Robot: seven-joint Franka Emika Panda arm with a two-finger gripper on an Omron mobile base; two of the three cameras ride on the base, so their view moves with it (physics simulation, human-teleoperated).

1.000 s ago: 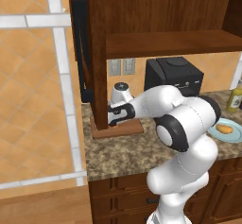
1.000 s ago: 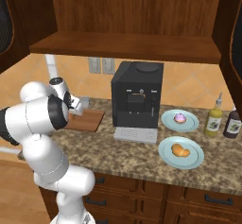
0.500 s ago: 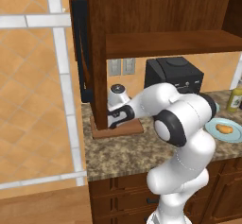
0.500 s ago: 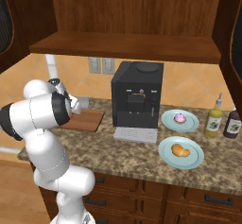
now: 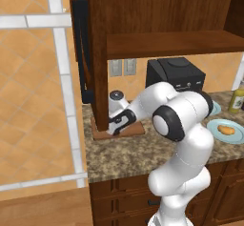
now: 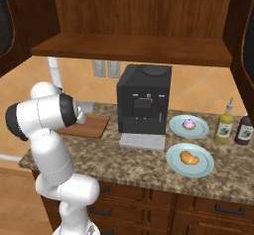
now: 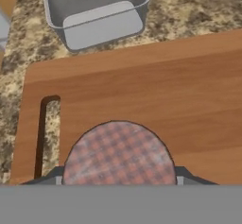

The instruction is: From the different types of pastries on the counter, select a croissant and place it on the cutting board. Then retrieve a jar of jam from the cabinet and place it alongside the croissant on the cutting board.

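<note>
Jaws of the gripper (image 5: 116, 124) pinch the jar of jam (image 7: 118, 153) just above the cutting board (image 7: 142, 86), its checked lid plain in the hand view, while the right base view shows the croissant (image 6: 188, 158) on its plate (image 6: 208, 165).

Landmark: cutting board (image 5: 133, 129), lying flat on the counter (image 5: 124, 156) at the foot of the cabinet (image 5: 102, 53).

- Gripper (image 5: 117, 123) low over the board's near-cabinet end; fingers holding the jar of jam.
- Black coffee machine (image 5: 176, 75) behind the board, away from the cabinet, partly hidden by the arm.
- Croissant (image 5: 228, 130) on a pale blue plate (image 5: 217, 125), well apart from the board at the counter's far end.
- Yellow-green bottle (image 5: 236, 100) beyond that plate.
</note>
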